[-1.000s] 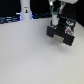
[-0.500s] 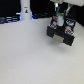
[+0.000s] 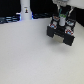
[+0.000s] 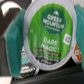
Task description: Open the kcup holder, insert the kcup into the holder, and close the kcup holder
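Claw (image 3: 61, 21) gripping kcup (image 4: 49, 35) | above kcup holder (image 3: 61, 34) | green lid facing wrist cam

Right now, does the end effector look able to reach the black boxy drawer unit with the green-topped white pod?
Probably yes: the end effector hangs right over the black boxy drawer unit, gripping the green-topped white pod, and other pod lids show below with nothing between.

Gripper (image 3: 61, 19) points downward from the arm; its fingers (image 4: 15, 40) are clamped on opposite sides of a pod.
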